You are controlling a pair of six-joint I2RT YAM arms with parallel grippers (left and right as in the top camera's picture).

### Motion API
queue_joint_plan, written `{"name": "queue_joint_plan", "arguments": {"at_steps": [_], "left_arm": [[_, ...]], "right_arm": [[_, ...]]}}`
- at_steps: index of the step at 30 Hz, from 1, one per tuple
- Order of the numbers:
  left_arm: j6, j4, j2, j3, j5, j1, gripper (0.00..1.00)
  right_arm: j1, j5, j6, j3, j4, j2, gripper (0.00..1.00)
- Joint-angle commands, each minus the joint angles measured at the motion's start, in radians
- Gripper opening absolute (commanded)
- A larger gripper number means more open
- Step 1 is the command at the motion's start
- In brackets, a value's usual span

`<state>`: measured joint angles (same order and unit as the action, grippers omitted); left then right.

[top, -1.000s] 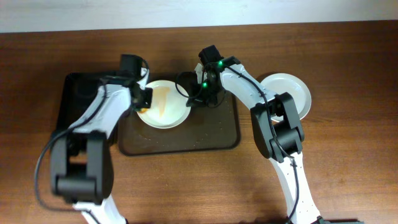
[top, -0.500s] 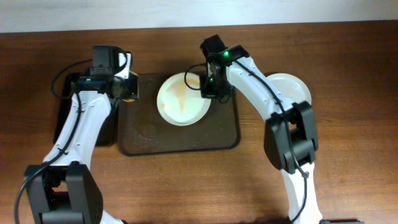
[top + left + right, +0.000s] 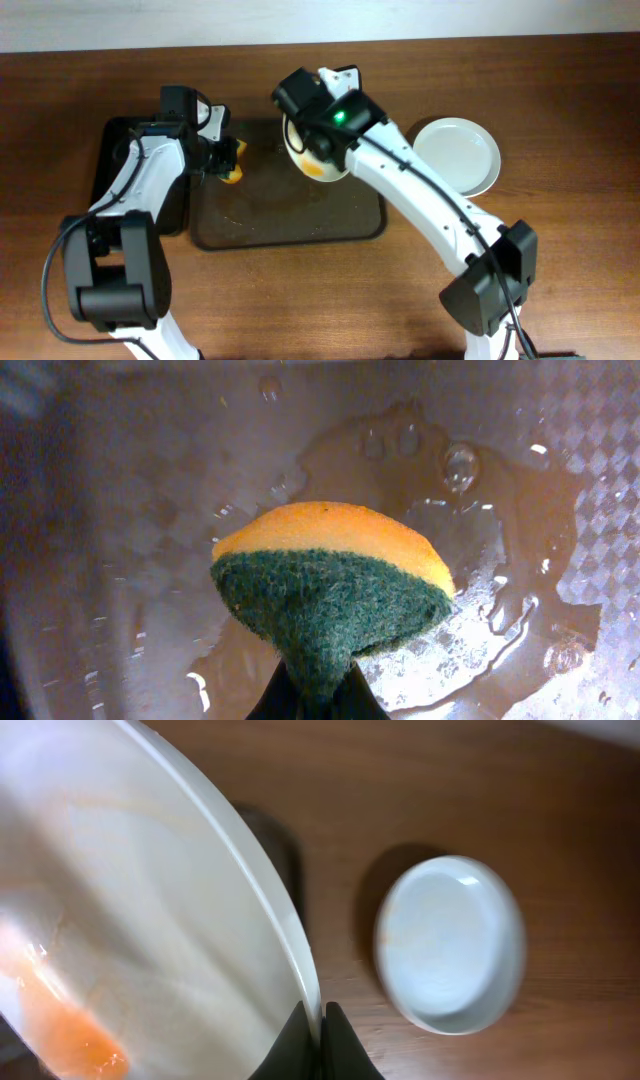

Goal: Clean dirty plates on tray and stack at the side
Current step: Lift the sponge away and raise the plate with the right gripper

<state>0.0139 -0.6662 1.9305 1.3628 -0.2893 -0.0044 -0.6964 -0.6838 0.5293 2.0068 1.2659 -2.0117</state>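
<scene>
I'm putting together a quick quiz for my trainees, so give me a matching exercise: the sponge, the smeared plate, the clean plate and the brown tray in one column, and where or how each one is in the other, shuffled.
Things:
1. sponge
2. smeared plate
3. clean plate
4. brown tray

Places or states:
A. lying on the bare wood, to the right of the tray
B. wet, with puddles on its surface
C. pinched at its rim by the right jaws
D. clamped in the left jaws

Pairs: 1-D, 2-C, 3-A, 4-B.
</scene>
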Motion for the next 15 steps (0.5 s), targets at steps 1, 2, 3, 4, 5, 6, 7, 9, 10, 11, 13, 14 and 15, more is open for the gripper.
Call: {"name": "queue_joint_plan", "arguments": {"at_steps": [1,2,3,4,5,6,7,9,10,11,13,14,15], "left_arm": [[-0.007,0.002,0.037,-0.003,-0.07,0.001,0.0],[-0.007,0.002,0.045,-0.003,-0.071,0.001,0.0],[-0.007,0.003,0.047,-0.003,-0.071,0.001,0.0],[-0.007,0.003,0.048,-0.003,-0.071,0.001,0.0],[-0.007,0.004,0.048,-0.003,-0.071,0.001,0.0],[-0.007,0.006,0.048,-0.003,-0.071,0.001,0.0],[-0.007,0.006,0.048,-0.003,-0.071,0.001,0.0],[-0.007,0.006,0.048,-0.003,-0.071,0.001,0.0],[-0.007,0.006,0.048,-0.003,-0.071,0.001,0.0],[-0.007,0.006,0.048,-0.003,-0.071,0.001,0.0],[-0.007,0.006,0.048,-0.003,-0.071,0.001,0.0],[-0.007,0.006,0.048,-0.003,-0.071,0.001,0.0],[-0.007,0.006,0.048,-0.003,-0.071,0.001,0.0]], "right_arm": [[-0.06,-0.305,0.1,0.011,0.029,0.031,0.04],[-0.079,-0.357,0.101,0.011,0.031,0.031,0.04],[-0.093,-0.401,0.109,0.011,0.032,0.031,0.04],[-0.114,-0.461,0.116,0.011,0.033,0.031,0.04],[-0.128,-0.496,0.116,0.011,0.033,0.031,0.04],[-0.149,-0.55,0.116,0.011,0.033,0.031,0.04],[-0.16,-0.575,0.116,0.011,0.033,0.031,0.04],[-0.188,-0.649,0.116,0.011,0.033,0.031,0.04],[-0.198,-0.674,0.116,0.011,0.033,0.031,0.04],[-0.209,-0.703,0.116,0.011,0.032,0.031,0.04],[-0.227,-0.745,0.116,0.011,0.033,0.031,0.04],[-0.235,-0.763,0.116,0.011,0.034,0.031,0.04],[-0.24,-0.769,0.116,0.011,0.036,0.031,0.04]]}}
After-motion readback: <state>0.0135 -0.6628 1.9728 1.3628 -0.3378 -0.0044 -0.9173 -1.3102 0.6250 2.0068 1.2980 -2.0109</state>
